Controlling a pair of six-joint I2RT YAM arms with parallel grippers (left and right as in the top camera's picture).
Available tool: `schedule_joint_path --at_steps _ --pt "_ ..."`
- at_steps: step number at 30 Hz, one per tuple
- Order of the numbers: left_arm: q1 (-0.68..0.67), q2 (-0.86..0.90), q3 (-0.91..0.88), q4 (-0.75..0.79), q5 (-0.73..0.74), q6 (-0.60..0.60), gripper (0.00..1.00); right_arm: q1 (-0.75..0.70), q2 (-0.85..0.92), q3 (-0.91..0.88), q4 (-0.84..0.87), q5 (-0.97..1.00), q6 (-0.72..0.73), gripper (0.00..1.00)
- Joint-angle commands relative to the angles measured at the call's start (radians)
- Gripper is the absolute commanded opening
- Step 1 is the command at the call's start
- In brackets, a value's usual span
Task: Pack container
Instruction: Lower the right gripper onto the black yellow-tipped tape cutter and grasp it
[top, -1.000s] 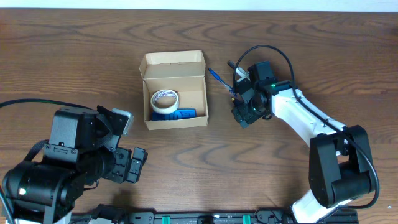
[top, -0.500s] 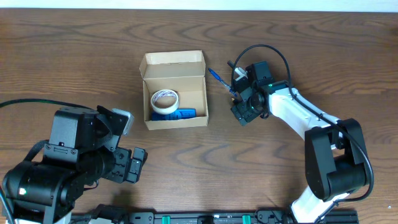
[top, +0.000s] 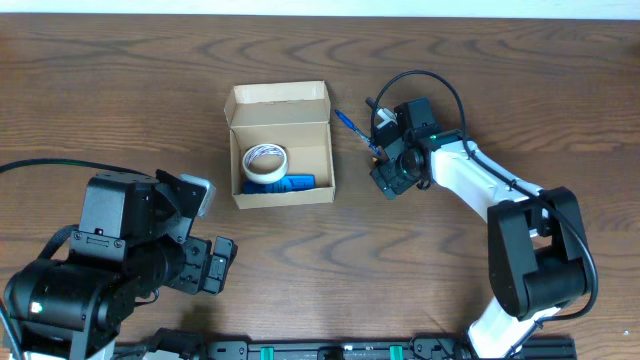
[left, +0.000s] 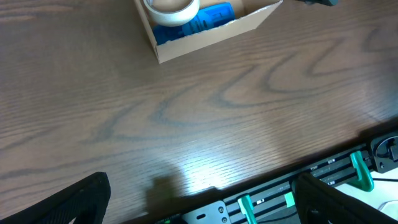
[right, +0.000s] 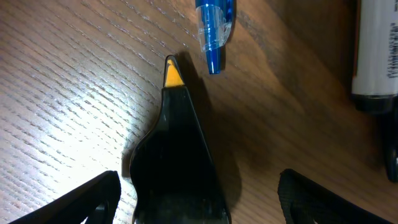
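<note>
The container (top: 280, 95) is a tan cardboard box with its flap lid open, left of the table's middle. Its near wall shows in the left wrist view (left: 205, 40). Inside lie a white tape roll (top: 264, 160) and a blue item (top: 295, 184). A blue pen (top: 348, 123) lies on the table right of the box. My right gripper (top: 388, 170) is open just right of the pen. In the right wrist view its fingers (right: 199, 199) straddle a black marker with an orange tip (right: 177, 143), apart from it. The blue pen's tip (right: 214, 28) is just ahead. My left gripper (top: 215, 265) is open and empty.
A white marker (right: 376, 56) lies at the right edge of the right wrist view. A black rail with green clips (left: 360, 171) runs along the table's front edge. The right arm's cable (top: 430, 80) loops above the wrist.
My right gripper has shifted slightly left toward the pens. The left arm and the box contents have not moved.
</note>
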Motion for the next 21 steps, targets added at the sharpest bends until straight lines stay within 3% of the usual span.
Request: schedule_joint_path --at_steps 1,13,21 --pt "0.002 -0.001 0.016 -0.004 0.006 0.018 0.95 0.004 0.034 -0.005 0.002 -0.002 -0.019 0.84" --pt "0.002 -0.001 0.016 -0.004 0.006 0.018 0.95 0.004 0.037 -0.005 0.009 -0.002 -0.018 0.8" --pt "0.002 -0.001 0.016 -0.004 0.006 0.018 0.95 0.004 0.037 -0.005 0.006 -0.001 -0.01 0.66"
